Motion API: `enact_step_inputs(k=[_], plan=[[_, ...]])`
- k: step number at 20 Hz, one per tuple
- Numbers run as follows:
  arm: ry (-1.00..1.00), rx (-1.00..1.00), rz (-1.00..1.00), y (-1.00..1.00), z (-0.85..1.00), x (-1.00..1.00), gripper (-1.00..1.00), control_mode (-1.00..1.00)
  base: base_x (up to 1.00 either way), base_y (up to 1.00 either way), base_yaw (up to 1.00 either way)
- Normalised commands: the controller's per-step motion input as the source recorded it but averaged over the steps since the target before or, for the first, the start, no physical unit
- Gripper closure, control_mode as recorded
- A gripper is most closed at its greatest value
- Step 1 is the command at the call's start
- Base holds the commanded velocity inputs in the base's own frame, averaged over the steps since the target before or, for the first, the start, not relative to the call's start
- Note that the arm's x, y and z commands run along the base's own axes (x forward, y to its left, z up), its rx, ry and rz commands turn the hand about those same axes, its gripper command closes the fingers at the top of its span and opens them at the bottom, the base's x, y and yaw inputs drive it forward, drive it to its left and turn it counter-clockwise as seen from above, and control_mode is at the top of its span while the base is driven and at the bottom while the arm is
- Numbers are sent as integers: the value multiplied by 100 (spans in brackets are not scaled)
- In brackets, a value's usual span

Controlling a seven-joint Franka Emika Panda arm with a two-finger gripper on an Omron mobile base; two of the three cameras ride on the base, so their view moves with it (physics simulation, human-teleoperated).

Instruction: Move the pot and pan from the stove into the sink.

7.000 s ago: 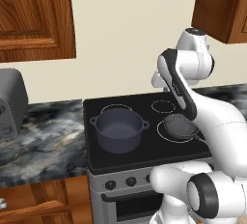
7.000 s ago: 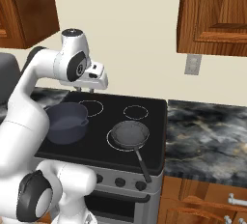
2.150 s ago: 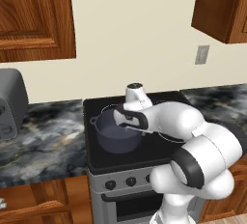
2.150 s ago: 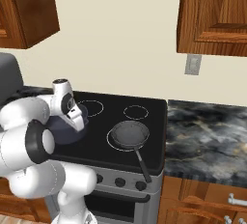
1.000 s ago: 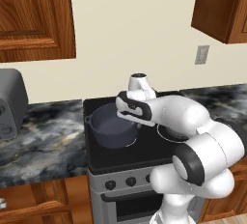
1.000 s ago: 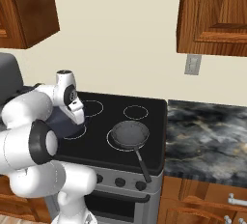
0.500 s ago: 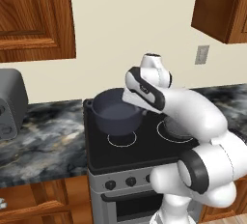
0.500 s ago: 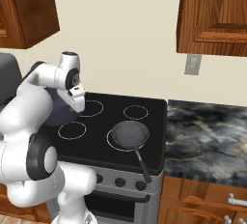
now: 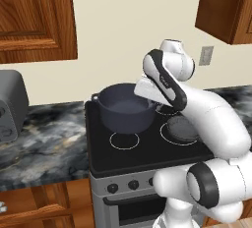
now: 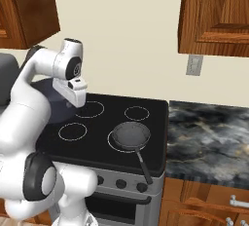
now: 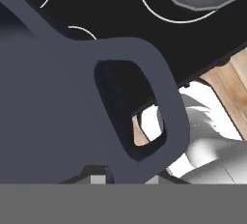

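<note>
Stove (image 9: 123, 156): black glass cooktop with white ring outlines, set between two runs of marbled counter (image 9: 44, 143); grey steel front with a row of black knobs below. In the right base view the stove (image 10: 97, 137) shows four rings, the front left one bare.

Upper cabinets (image 9: 34, 18): brown wood, mounted on the cream wall to either side of the stove.

Arm (image 9: 206, 119): white, rising from the lower right of the left base view and bending over the cooktop toward the pot.

Pot (image 9: 125, 108): deep, round, dark blue-grey, with loop side handles. It hangs clear of the glass, above the front left ring, with the rim roughly level. In the hand view the pot (image 11: 53, 117) wall fills the left side and one loop handle stands close to the camera, the cooktop visible beyond it.

Toaster-like grey appliance (image 9: 11, 105): on the counter at the far left, well apart from the stove.

Pan (image 10: 130, 136): small, shallow, dark grey, resting on the front right ring; its long thin handle points toward the front edge of the stove. In the left base view the pan (image 9: 181, 128) lies just beside the arm.

Pincer (image 9: 150, 99): closed on the pot at the right side of its rim, by the loop handle; the fingertips themselves are hidden behind the hand body.

Wall outlet (image 10: 194, 65): pale plate on the wall, right of the stove, under the right cabinet.
</note>
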Motion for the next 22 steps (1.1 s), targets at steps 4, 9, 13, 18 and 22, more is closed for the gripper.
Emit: enact_step_inputs(k=[4, 9, 13, 18, 22], plan=[[0, 7, 12, -14, 44, -66, 100, -100, 0, 0, 0], [0, 8, 18, -18, 28, -66, 100, -100, 0, 0, 0], [-2, 6, 23, -3, 9, -48, 100, -100, 0, 0, 0], [-2, 1, 21, 0, 0, -36, 100, -100, 0, 0, 0], [0, 0, 0, 0, 0, 0, 100, -100, 0, 0, 0]])
